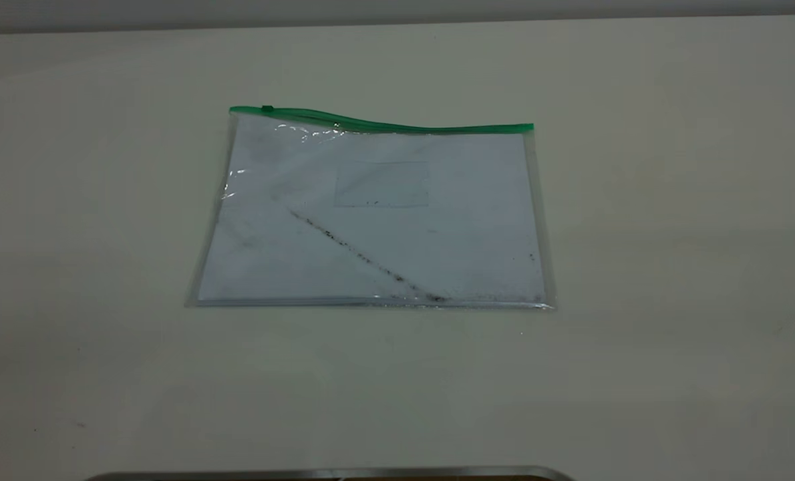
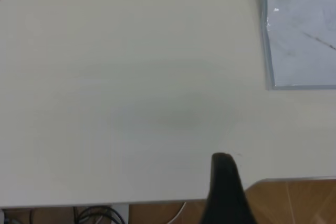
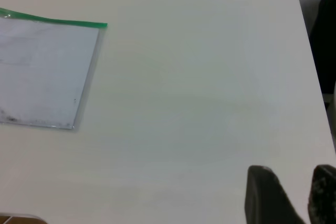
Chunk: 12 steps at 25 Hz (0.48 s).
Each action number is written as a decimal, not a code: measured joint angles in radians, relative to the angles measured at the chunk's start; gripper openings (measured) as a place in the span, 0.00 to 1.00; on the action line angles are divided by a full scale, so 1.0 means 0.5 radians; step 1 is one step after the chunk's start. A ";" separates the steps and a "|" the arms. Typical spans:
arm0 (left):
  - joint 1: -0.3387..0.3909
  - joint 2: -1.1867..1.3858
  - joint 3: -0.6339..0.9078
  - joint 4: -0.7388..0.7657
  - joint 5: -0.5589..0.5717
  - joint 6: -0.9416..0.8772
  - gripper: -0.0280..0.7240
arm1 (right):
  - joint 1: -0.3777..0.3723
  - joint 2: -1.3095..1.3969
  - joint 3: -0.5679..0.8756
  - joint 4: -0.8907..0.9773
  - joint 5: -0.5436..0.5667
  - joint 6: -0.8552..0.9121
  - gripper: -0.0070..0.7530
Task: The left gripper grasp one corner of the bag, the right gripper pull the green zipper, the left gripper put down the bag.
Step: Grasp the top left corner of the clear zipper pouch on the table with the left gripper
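Observation:
The bag (image 1: 371, 214) lies flat in the middle of the table, clear plastic over white paper with a dark diagonal smudge. Its green zipper (image 1: 384, 125) runs along the far edge, the small slider tab (image 1: 267, 108) near the left end. Neither gripper shows in the exterior view. My left gripper (image 2: 224, 182) hovers at the near table edge, well away from the bag (image 2: 302, 40). Far to the right of the bag (image 3: 44, 72) and its green-ended corner (image 3: 104, 25), my right gripper (image 3: 294, 174) stands open and holds nothing.
The pale table (image 1: 638, 334) spreads wide around the bag. A metal-rimmed edge (image 1: 331, 473) shows at the near side. Wooden floor (image 2: 294, 203) and cables (image 2: 94, 214) lie below the table's front edge. A dark object (image 3: 323, 40) stands past the table's right edge.

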 joint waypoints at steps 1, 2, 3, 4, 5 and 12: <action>0.000 0.009 0.000 0.000 0.000 0.000 0.82 | 0.000 0.000 0.000 0.000 0.000 0.000 0.32; 0.000 0.035 0.000 0.000 0.000 0.000 0.82 | 0.000 0.000 0.000 0.000 0.000 0.000 0.32; 0.000 0.076 -0.007 0.000 -0.008 0.000 0.82 | 0.000 0.000 0.000 0.000 0.000 0.000 0.32; 0.000 0.128 -0.018 0.000 -0.025 0.000 0.82 | 0.000 0.000 0.000 0.000 0.000 0.000 0.32; 0.000 0.177 -0.028 0.000 -0.065 0.000 0.82 | 0.000 0.000 0.000 0.002 0.000 0.000 0.32; 0.000 0.762 -0.214 0.000 -0.335 0.004 0.82 | 0.000 0.000 0.000 0.006 -0.002 0.002 0.38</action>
